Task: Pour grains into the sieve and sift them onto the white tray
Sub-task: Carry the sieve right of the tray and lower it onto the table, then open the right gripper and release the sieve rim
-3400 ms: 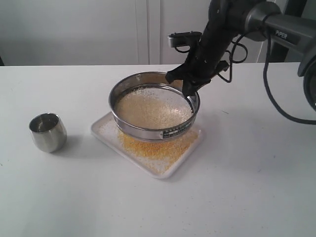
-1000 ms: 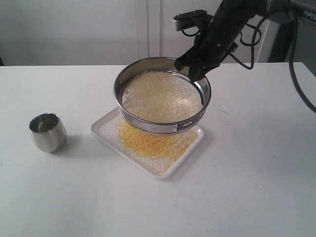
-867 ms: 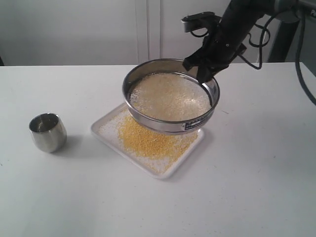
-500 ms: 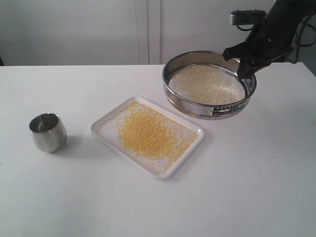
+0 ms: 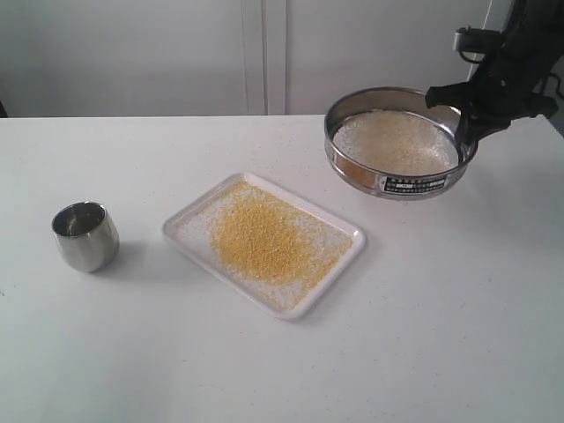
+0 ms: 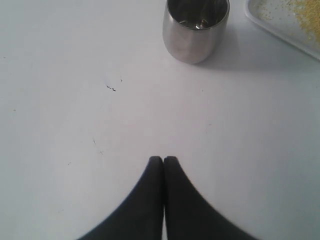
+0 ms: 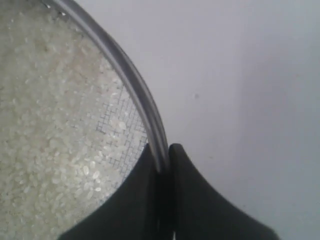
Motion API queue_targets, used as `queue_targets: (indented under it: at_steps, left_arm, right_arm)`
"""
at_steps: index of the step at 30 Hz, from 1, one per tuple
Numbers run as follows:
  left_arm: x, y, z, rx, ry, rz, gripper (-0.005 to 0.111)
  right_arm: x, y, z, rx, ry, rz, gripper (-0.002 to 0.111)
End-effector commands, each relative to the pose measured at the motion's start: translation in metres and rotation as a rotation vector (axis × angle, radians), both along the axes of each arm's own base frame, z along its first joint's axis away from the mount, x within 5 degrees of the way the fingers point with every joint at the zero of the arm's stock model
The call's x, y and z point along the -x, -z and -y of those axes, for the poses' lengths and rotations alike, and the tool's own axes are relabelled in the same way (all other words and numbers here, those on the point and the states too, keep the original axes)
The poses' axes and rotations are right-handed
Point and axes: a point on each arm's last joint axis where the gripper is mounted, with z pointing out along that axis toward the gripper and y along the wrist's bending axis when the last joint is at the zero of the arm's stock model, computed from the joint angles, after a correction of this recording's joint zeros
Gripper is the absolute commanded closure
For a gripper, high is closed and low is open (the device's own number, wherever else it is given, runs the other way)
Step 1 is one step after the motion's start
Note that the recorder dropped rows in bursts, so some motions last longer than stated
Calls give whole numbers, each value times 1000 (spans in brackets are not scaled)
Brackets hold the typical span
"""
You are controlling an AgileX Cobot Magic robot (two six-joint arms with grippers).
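Observation:
The steel sieve [image 5: 401, 143] hangs in the air at the back right of the table, well to the right of the white tray [image 5: 263, 242]. My right gripper [image 5: 468, 123] is shut on its far-right rim [image 7: 140, 95], one finger inside and one outside. Pale rice-like grains [image 7: 45, 125] lie on the mesh. Fine yellow grains [image 5: 264, 238] form a heap on the tray, with paler specks towards its left corner. My left gripper [image 6: 163, 160] is shut and empty, low over the bare table short of the steel cup [image 6: 196, 27].
The small steel cup [image 5: 85, 235] stands on the white table to the left of the tray. A corner of the tray [image 6: 285, 22] shows beside the cup in the left wrist view. A pale wall runs behind the table.
My right gripper has lifted the sieve off its place above the tray and carried it right and back. The yellow heap on the tray is now uncovered. The left arm is still.

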Motion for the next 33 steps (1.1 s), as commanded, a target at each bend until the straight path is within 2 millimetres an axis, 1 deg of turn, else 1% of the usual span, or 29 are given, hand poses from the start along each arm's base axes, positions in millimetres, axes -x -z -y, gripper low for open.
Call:
queue_targets:
  at_steps: [1, 6, 13, 22, 29, 33]
  left_arm:
    - [1, 1, 0, 14, -9, -6, 107]
    - [1, 1, 0, 14, -9, -6, 107]
    - [1, 1, 0, 14, -9, -6, 107]
    - [1, 1, 0, 14, -9, -6, 107]
    - [1, 1, 0, 14, -9, -6, 107]
    - [1, 1, 0, 14, -9, -6, 107]
  right_arm:
    - [-6, 17, 5, -31, 48, -20, 108]
    - [-11, 32, 6, -30, 53, -26, 108]
    - [-19, 44, 7, -27, 66, 19, 108]
    - [-23, 68, 7, -27, 68, -20, 108]
    - [-27, 77, 7, -22, 69, -3, 108]
    - [-27, 92, 7, -23, 69, -34, 108]
